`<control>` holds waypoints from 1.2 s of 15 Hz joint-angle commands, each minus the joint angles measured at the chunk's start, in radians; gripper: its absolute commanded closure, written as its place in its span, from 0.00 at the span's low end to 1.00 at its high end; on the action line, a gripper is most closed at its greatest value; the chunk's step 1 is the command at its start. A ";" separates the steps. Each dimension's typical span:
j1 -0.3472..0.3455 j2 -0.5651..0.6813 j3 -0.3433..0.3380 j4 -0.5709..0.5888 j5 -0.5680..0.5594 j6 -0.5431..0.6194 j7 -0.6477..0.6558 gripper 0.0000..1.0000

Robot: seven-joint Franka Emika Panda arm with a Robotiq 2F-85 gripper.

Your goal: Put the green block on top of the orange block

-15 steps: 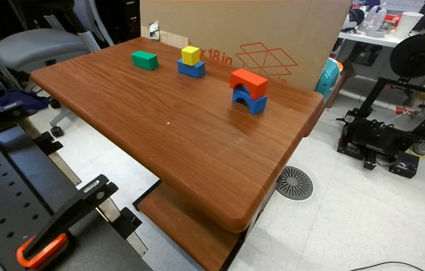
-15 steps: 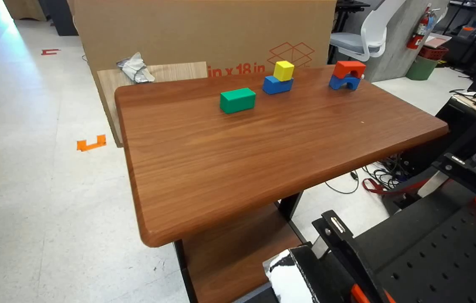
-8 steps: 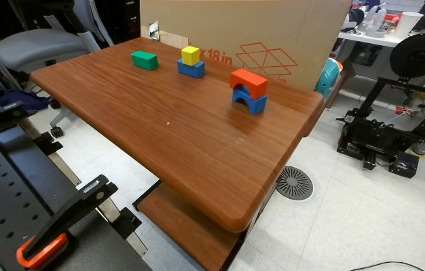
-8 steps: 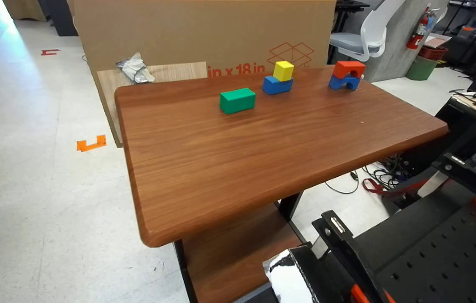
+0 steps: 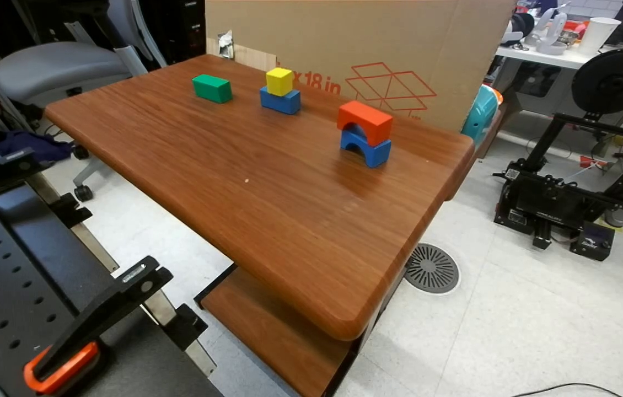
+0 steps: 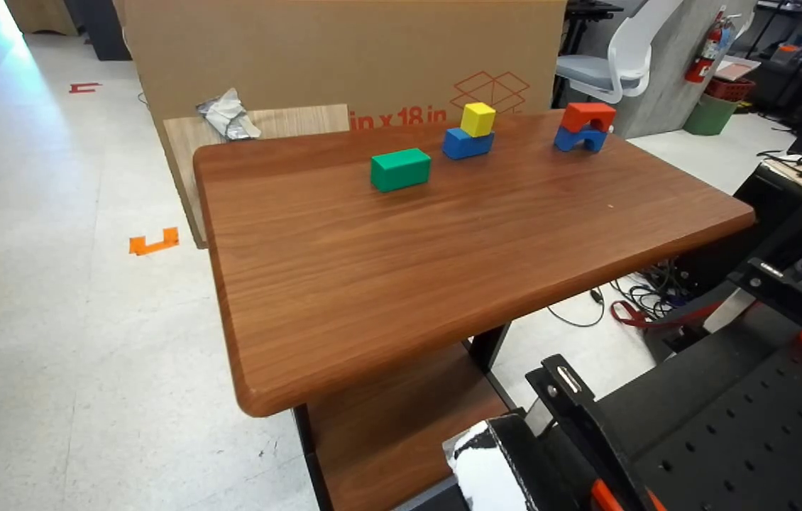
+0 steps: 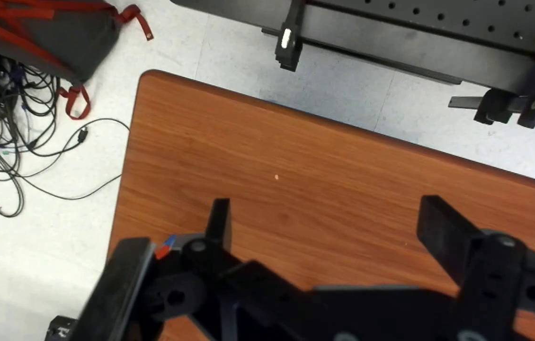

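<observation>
Over to the left in an exterior view I see a grey chair (image 5: 63, 69) beyond the edge of the tabletop (image 5: 256, 198). Next along, the green block (image 5: 211, 89) lies flat on the wood. A little to its right, apart from it, a yellow cube (image 5: 279, 82) sits on a blue block (image 5: 280, 103), with a big cardboard box (image 5: 317, 33) standing behind. Farther right, well apart from the green block, the orange block (image 5: 368, 117) rests on top of a blue arch (image 5: 373, 151). Both exterior views give the blocks in that same order. Past the tabletop's right end, a black machine (image 5: 559, 204) stands on the floor (image 5: 510, 331). In the wrist view the fingers (image 7: 442, 232) are spread wide, wood grain showing between them; the orange block and blue arch are mere slivers there, mostly hidden.
</observation>
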 commanded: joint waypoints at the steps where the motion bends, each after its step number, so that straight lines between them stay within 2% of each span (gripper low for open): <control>1: 0.015 0.164 0.044 0.066 -0.004 0.066 0.099 0.00; 6: 0.044 0.364 0.065 0.182 0.013 0.118 0.191 0.00; 12: 0.080 0.557 0.092 0.342 0.109 0.122 0.189 0.00; 18: 0.111 0.692 0.108 0.464 0.175 0.184 0.195 0.00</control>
